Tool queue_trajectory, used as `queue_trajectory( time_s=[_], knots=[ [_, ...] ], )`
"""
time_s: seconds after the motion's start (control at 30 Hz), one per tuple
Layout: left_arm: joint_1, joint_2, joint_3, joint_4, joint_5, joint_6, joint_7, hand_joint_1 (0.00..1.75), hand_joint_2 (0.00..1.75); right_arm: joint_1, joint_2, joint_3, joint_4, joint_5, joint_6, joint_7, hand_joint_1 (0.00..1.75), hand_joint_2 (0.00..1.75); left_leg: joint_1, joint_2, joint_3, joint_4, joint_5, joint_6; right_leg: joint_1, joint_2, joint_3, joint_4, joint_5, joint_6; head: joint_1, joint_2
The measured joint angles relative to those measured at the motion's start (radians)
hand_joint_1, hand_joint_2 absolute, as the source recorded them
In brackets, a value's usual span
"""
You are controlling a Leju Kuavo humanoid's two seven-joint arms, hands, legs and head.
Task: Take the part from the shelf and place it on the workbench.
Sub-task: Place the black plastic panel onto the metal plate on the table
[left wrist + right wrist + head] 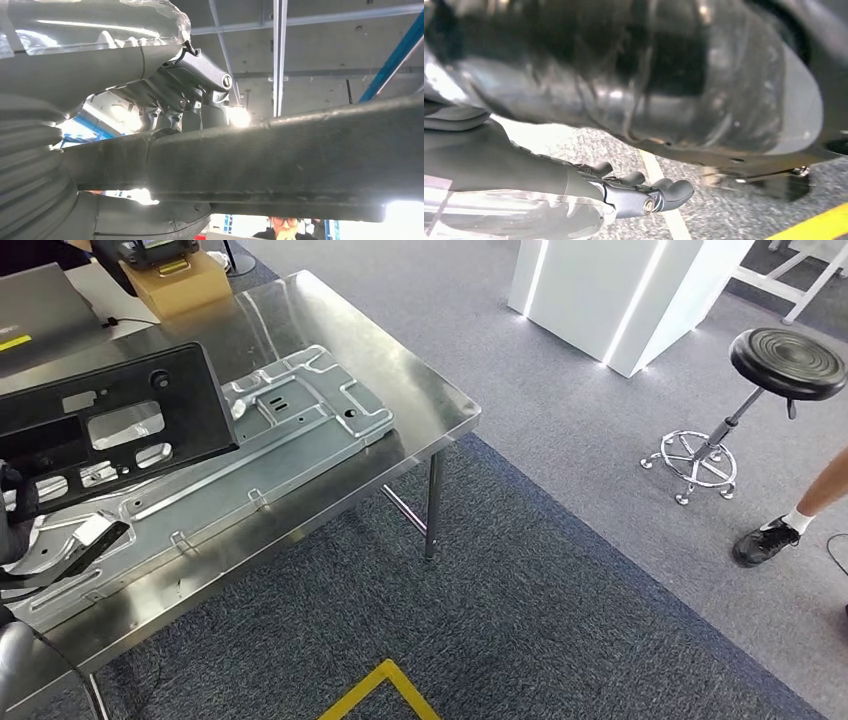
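The part is a long black plastic panel (110, 420) with several cutouts. It hangs tilted just above the left half of the steel workbench (400, 370). My left hand (12, 490) grips its near left end at the picture's edge. In the left wrist view my left hand (190, 85) wraps its fingers over the black panel (300, 155), which runs across as a thick dark bar. My right hand (634, 192) hangs low beside my body over the grey carpet, fingers loosely extended and holding nothing.
A stamped silver metal sheet (300, 425) lies on the workbench under the panel. A cardboard box (180, 280) sits at the bench's far end. On the carpet to the right stand a black stool (785, 365) and a person's leg (770, 540). A white pillar (630, 290) stands beyond.
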Motion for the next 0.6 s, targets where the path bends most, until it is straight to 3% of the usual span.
queue_trajectory(
  time_s=[0.07,0.2,0.27,0.33,0.4,0.43,0.53,0.6],
  knots=[
    [0.001,-0.002,-0.002,0.001,0.001,-0.002,0.0,1.75,1.75,0.001,-0.003,0.0,0.0,0.001,0.0,0.0,0.0,0.0,-0.001,-0.003,0.012,-0.005,-0.014,-0.007,0.013,0.003,0.023,-0.087,0.043,-0.018,0.001,0.0],
    [-0.001,0.002,-0.004,0.002,0.004,-0.011,0.002,1.75,1.75,0.003,-0.004,0.0,0.0,0.001,0.001,0.0,0.0,0.0,-0.002,-0.002,0.022,0.02,-0.016,-0.025,0.008,0.006,0.061,-0.125,0.039,-0.034,0.001,0.0],
    [-0.007,0.004,-0.004,0.003,0.006,-0.021,0.006,1.75,1.75,0.002,-0.004,0.0,0.0,0.001,0.001,-0.001,0.0,0.0,0.0,0.0,-0.02,0.102,-0.035,-0.032,0.002,0.006,0.086,-0.138,0.034,-0.039,0.001,0.0],
    [-0.012,0.004,-0.005,0.007,0.009,-0.037,0.011,1.75,1.75,0.001,-0.003,0.0,0.0,0.002,0.001,0.0,0.0,0.0,0.002,0.001,-0.097,0.214,-0.082,-0.042,0.001,0.006,0.101,-0.14,0.023,-0.041,0.001,0.0],
    [-0.016,0.004,-0.009,0.017,0.01,-0.057,0.015,1.75,1.75,0.001,-0.003,0.0,0.0,0.002,0.001,0.0,0.0,0.0,0.007,0.001,-0.149,0.252,-0.107,-0.05,0.0,0.008,0.118,-0.139,0.007,-0.039,0.001,0.0],
    [-0.02,0.004,-0.013,0.024,0.009,-0.067,0.017,1.75,1.75,0.001,-0.003,0.0,0.0,0.003,0.001,0.0,0.0,0.0,0.009,0.002,-0.153,0.222,-0.084,-0.053,-0.001,0.008,0.129,-0.138,-0.001,-0.036,0.001,0.0],
    [-0.036,0.004,-0.023,0.046,0.004,-0.089,0.028,1.75,1.75,0.001,-0.003,0.0,0.0,0.003,0.001,0.0,0.0,0.0,0.01,0.007,-0.118,0.056,0.05,-0.052,-0.002,0.009,0.153,-0.132,-0.026,-0.025,0.001,0.0],
    [-0.045,0.006,-0.031,0.06,-0.003,-0.11,0.042,1.75,1.75,-0.001,-0.003,0.0,0.001,0.004,0.001,0.001,0.0,0.0,0.004,0.01,-0.11,0.004,0.09,-0.037,-0.002,0.009,0.152,-0.13,-0.033,-0.015,0.001,0.0]
  ],
)
